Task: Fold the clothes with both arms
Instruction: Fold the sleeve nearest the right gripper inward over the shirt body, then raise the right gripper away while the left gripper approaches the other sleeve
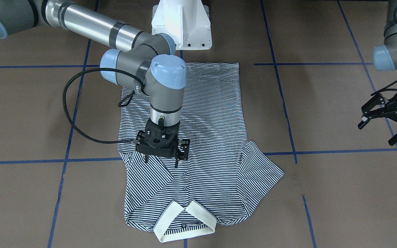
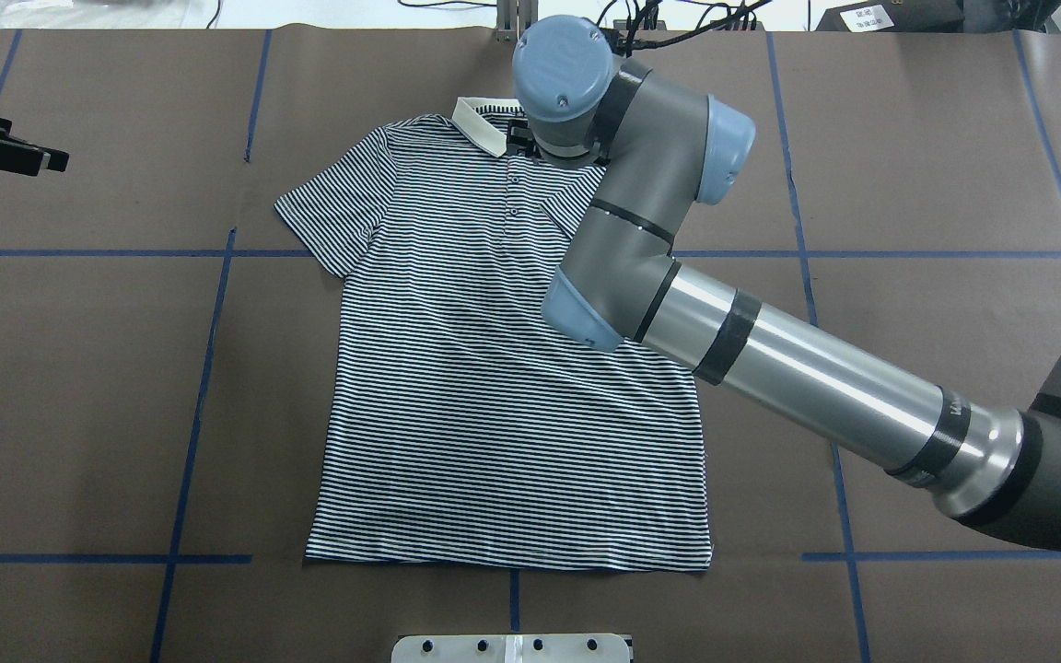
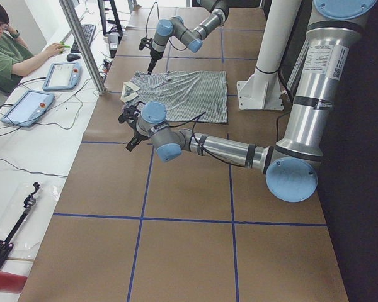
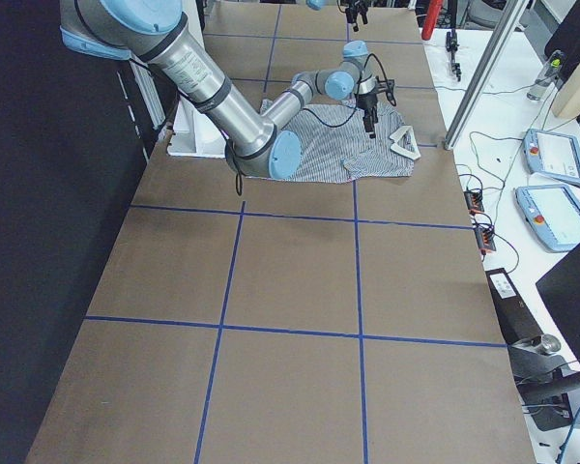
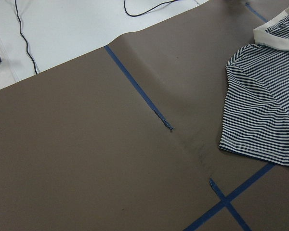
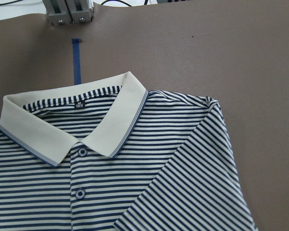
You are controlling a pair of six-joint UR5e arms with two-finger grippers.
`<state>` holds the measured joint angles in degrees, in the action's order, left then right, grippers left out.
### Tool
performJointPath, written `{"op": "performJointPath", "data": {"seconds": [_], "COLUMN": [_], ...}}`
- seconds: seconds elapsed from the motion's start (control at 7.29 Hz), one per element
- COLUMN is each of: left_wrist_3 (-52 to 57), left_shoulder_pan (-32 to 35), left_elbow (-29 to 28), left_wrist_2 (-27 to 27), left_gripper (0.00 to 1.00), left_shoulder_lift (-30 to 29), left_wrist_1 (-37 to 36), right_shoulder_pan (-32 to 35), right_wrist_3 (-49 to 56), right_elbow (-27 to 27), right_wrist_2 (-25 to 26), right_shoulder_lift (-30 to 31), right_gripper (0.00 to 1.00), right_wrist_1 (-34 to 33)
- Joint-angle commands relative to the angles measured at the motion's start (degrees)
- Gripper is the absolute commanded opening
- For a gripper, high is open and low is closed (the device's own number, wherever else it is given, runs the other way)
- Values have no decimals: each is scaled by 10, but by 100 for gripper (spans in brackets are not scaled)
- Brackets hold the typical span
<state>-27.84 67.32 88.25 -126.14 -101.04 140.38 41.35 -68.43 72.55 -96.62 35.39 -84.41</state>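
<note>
The striped polo shirt (image 1: 215, 113) is laid front-up on the brown-covered table (image 1: 336, 206), directly beneath the right gripper (image 1: 161, 162). The cream collar (image 1: 184, 220) lies beyond its fingertips, on the side away from the robot's base, and the hem lies back under the forearm.

The right gripper is held pointing down well above the chest, beside the button placket (image 1: 185, 174). Its jaws appear to be apart, and nothing is seen clamped between them. From below this tool towards the collar, the near sleeve (image 1: 143, 187) lies turned in across the chest along a diagonal crease. This is judged to be why the tool is stationed there: one inward fold is laid and the cloth is free of the fingers.

The opposite sleeve (image 1: 262, 168) is spread flat across the placket from the right gripper, on the side of the left gripper (image 1: 376, 132). The left gripper is held well off the shirt's edge over bare table, with its jaws spread wide and empty. It is judged to be kept clear of the working arm, yet placed to take the spread sleeve.
</note>
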Motion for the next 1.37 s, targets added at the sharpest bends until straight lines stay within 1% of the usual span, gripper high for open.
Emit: {"op": "performJointPath", "data": {"seconds": [0.0,0.14,0.27,0.41,0.55,0.69,0.82,0.96,1.23], "left_wrist_3": [-178,-238,-282,-301,-329,-345,-346,-346,-346], "left_shoulder_pan": [-65,-92,-112,-133,-152,-176,-191,-205,-211], "left_elbow": [-2,-6,-20,-50,-97,-136,-161,-170,-180], "left_wrist_2": [62,97,129,161,189,227,248,268,272], "left_gripper": [81,66,57,57,57,57,57,57,56], "left_shoulder_lift": [-34,-46,-62,-88,-126,-157,-169,-178,-178], "left_wrist_1": [-5,-5,-5,-5,-5,-5,-2,-2,0], "right_shoulder_pan": [84,122,152,174,176,175,175,176,176], "right_wrist_3": [135,197,243,283,286,283,282,281,281], "right_elbow": [45,80,130,171,185,186,186,186,186], "right_wrist_2": [-100,-164,-198,-221,-224,-224,-223,-222,-221], "right_shoulder_lift": [49,92,142,189,201,201,201,202,202], "right_gripper": [100,100,100,100,100,100,100,100,100], "right_wrist_1": [5,7,7,7,7,7,7,7,7]}}
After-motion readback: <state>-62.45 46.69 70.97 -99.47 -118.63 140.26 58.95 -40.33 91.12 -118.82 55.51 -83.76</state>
